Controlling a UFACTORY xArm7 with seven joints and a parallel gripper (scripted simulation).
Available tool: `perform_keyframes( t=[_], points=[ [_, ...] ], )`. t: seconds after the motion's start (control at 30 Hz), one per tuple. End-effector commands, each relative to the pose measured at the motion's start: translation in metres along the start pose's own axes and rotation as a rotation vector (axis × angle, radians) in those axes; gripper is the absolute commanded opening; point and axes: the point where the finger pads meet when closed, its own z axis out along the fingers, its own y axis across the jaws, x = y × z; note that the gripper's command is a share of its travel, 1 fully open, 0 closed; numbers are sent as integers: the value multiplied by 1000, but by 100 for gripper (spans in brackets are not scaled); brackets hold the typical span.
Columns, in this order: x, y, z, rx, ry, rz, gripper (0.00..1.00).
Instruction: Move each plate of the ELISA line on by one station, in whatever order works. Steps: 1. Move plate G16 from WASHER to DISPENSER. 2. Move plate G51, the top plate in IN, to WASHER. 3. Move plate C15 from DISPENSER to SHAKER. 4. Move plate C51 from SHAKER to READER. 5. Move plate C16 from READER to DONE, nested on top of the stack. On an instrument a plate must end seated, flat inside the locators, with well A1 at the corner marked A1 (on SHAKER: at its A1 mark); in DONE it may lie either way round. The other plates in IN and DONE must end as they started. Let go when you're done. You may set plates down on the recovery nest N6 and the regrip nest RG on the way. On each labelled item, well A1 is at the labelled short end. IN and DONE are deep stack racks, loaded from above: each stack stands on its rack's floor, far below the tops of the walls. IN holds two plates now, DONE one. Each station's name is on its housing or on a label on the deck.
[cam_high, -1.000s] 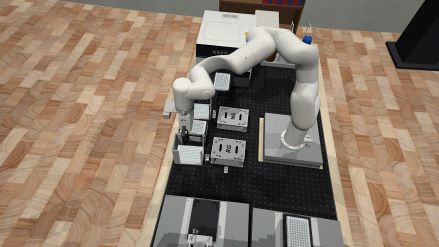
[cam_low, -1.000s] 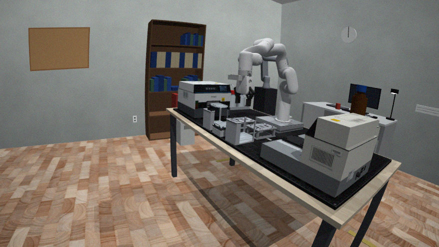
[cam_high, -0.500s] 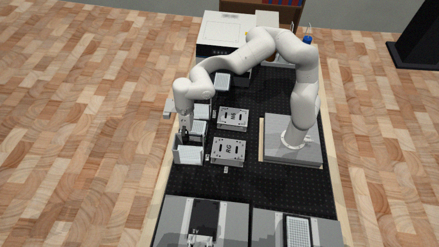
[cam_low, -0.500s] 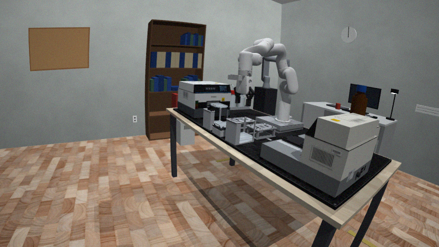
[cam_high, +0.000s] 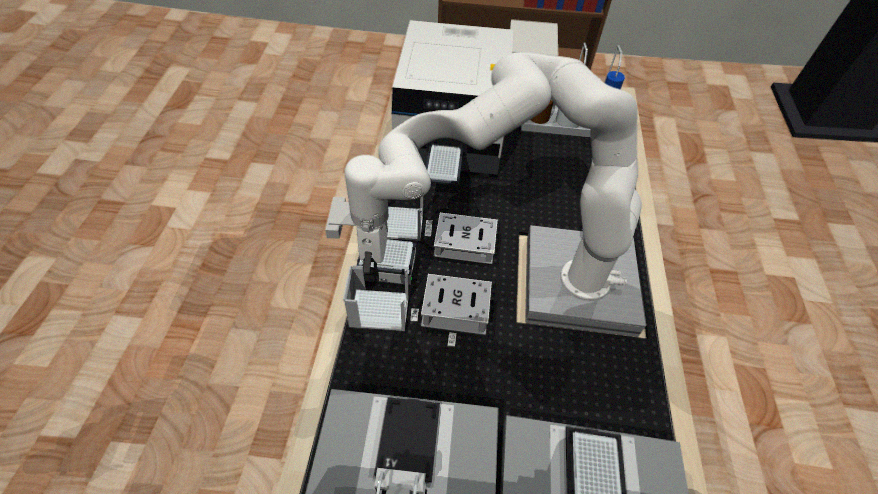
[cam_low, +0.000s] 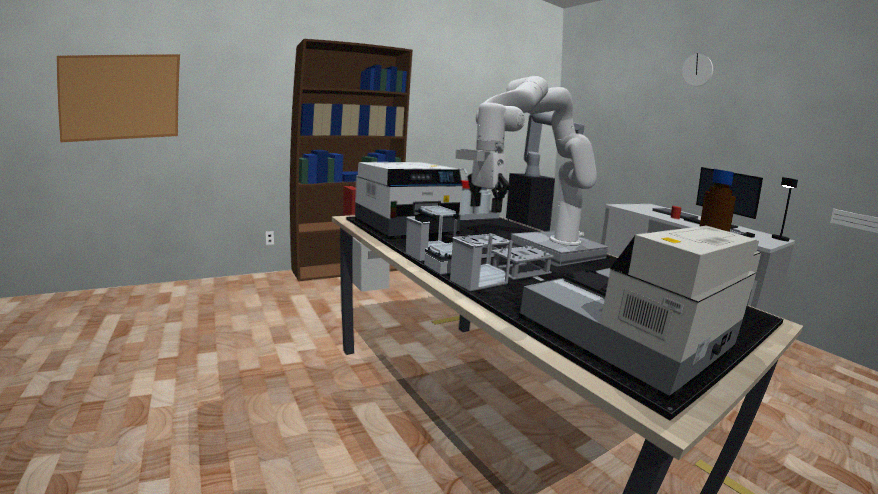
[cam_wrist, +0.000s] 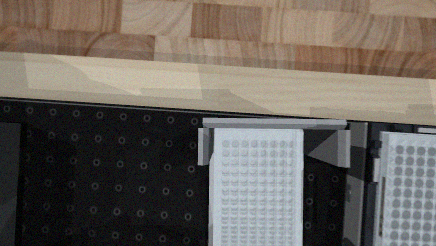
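My gripper (cam_high: 369, 265) is open and empty. It hangs above the left edge of the deck, over the far wall of a grey-walled stack rack (cam_high: 375, 302) that holds a white well plate (cam_wrist: 257, 187). No fingers show in the wrist view. Just beyond the rack, another white plate (cam_high: 396, 254) lies on a low station; it also shows in the wrist view (cam_wrist: 410, 192). A third plate (cam_high: 402, 222) lies behind that one. A fourth plate (cam_high: 443, 162) sits on the tray of the white instrument (cam_high: 453, 64) at the back. I cannot read any plate labels.
Nest N6 (cam_high: 465, 233) and nest RG (cam_high: 458, 299) stand empty to the right of the plates. At the front, one instrument has an empty black nest marked A1 (cam_high: 408, 439). The instrument beside it holds a plate (cam_high: 595, 463). The arm's base (cam_high: 586, 279) is at the right.
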Motion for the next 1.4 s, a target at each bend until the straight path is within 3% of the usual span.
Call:
perform_keyframes(
  t=[0.0, 1.37],
  points=[
    [1, 0, -2, 1, 6, 0, 100],
    [2, 0, 43, 1, 6, 0, 100]
  ],
)
